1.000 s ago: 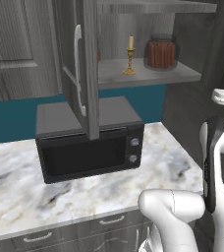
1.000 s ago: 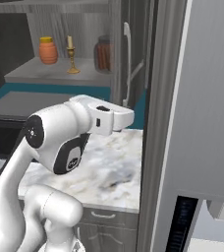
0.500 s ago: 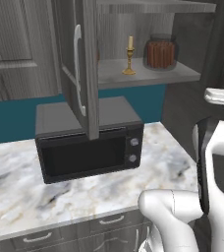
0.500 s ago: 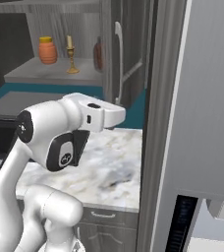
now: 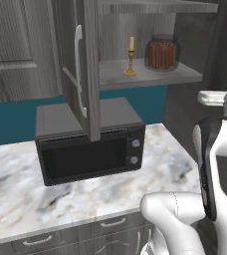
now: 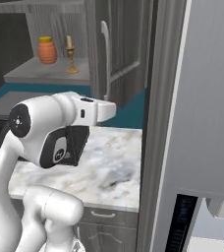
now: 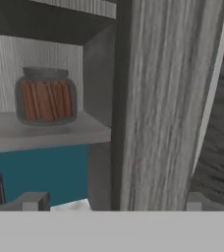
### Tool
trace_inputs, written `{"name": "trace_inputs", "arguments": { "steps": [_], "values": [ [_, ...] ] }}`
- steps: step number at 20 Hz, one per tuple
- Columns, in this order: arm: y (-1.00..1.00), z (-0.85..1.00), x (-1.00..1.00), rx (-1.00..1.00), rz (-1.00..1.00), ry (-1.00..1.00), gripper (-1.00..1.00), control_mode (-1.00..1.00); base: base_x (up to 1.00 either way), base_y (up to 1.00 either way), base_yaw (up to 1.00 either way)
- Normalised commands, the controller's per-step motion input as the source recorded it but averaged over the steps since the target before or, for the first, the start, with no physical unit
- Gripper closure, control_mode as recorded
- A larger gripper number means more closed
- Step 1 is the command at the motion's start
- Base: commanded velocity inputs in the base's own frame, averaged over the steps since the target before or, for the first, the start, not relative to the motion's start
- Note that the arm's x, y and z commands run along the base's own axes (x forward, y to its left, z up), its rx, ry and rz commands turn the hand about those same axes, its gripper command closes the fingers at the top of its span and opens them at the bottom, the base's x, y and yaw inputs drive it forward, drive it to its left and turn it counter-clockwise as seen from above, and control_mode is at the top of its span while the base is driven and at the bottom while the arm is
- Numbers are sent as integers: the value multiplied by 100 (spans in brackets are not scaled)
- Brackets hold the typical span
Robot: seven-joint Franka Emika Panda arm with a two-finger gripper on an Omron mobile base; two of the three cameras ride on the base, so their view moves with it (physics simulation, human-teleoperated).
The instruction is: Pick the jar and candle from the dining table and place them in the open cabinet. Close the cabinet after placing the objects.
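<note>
Left base view: the open cabinet [image 5: 150, 74] is cut off by the top edge, its door [image 5: 83, 60] hiding the shelf's left part. Right base view: the door [image 6: 119, 47] conceals the jar [image 5: 162, 52]. Hand view: the candle [image 5: 131, 56] lies beyond the left edge, and the cabinet's side panel [image 7: 158, 103] blocks whatever lies behind it.

The arm [image 6: 45, 133] is glossy white, built of rounded, bulbous shells joined by smooth curves. One joint carries a round black cap with a small white centre mark. Dark grey to black panels sit inset between the white housings. A flat white wrist block [image 5: 212, 97] ends the arm. The two finger tips [image 7: 33, 201] are small, grey, square-edged blocks.
</note>
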Motion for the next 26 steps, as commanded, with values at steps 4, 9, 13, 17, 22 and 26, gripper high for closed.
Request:
{"name": "trace_inputs", "arguments": {
  "steps": [4,9,13,17,22,26],
  "values": [
    [34,-34,100,0,13,2,-100,-100,0,0,0],
    [29,-39,97,0,14,0,-100,-100,0,0,0],
    [16,-32,89,0,13,0,-100,-100,0,0,0],
    [6,-22,82,0,12,0,-100,-100,0,0,0],
    [0,-11,71,0,9,0,-100,-100,0,0,0],
    [0,-2,64,0,2,0,-100,-100,0,0,0]
  ]
}}
